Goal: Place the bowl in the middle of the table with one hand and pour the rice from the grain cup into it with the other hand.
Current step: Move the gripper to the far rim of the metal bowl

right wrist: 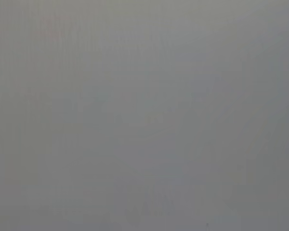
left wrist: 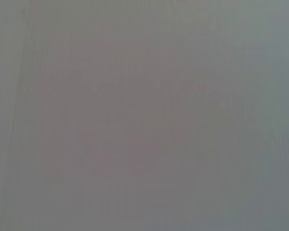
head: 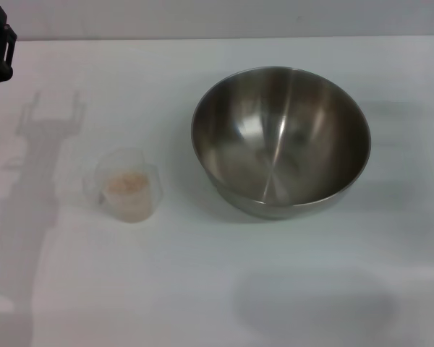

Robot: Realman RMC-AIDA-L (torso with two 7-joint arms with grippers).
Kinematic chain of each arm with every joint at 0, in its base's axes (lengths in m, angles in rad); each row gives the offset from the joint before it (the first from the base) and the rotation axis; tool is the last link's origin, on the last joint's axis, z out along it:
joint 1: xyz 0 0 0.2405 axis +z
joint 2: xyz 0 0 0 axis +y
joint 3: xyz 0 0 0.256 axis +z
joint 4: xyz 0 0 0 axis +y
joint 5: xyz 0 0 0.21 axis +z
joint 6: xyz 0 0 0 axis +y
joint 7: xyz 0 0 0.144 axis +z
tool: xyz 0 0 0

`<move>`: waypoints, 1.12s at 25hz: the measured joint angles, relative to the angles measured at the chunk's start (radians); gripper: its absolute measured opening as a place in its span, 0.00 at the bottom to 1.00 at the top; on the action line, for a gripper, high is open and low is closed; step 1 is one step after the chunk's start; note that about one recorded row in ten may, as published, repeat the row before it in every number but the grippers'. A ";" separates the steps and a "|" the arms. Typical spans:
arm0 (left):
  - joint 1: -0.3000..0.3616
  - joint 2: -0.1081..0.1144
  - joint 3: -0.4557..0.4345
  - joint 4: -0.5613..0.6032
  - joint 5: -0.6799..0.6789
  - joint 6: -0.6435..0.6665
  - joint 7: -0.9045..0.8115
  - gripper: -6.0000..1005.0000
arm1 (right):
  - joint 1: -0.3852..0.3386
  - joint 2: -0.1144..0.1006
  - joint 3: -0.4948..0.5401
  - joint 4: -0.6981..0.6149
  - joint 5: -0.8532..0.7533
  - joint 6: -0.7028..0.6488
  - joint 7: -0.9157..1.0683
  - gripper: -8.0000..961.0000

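Plainly shiny steel bowl [head: 281, 141], seemingly empty, frosted grain cup [head: 128, 183] holding rice [head: 126, 183]

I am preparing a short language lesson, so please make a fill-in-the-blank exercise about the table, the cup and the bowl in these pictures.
1. The rice is inside the ____.
2. The metal bowl holds ____ rice.
3. The cup stands on the table to the robot's ____ of the bowl.
4. The left gripper is at the table's far ____ corner.

Missing words: cup; no; left; left
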 joint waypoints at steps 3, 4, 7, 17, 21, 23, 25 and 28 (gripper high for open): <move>-0.001 0.000 0.000 0.000 0.000 0.001 0.000 0.69 | 0.001 0.000 0.000 0.000 0.000 0.000 0.000 0.74; -0.002 0.000 0.000 0.000 0.000 0.001 0.000 0.69 | 0.001 0.000 0.000 0.000 0.001 0.000 0.000 0.74; -0.002 0.000 0.000 0.000 0.000 0.001 0.000 0.69 | 0.001 0.000 0.000 0.000 0.001 0.000 0.000 0.74; -0.004 0.000 0.000 0.000 0.000 0.000 0.001 0.69 | 0.010 0.002 -0.004 -0.049 -0.001 0.006 -0.285 0.74; -0.005 0.000 0.000 0.000 0.000 0.000 0.002 0.69 | 0.032 -0.001 -0.002 -0.061 -0.002 0.085 -0.277 0.74; -0.005 0.000 0.000 0.000 0.000 0.001 0.002 0.69 | 0.039 -0.003 -0.002 -0.066 -0.002 0.113 -0.267 0.74; -0.005 0.000 0.000 0.000 0.000 0.001 0.002 0.69 | 0.052 -0.006 -0.004 -0.073 -0.002 0.160 -0.255 0.74; -0.005 0.000 0.000 0.000 0.000 0.002 0.001 0.69 | 0.078 -0.010 -0.003 -0.079 -0.002 0.233 -0.251 0.74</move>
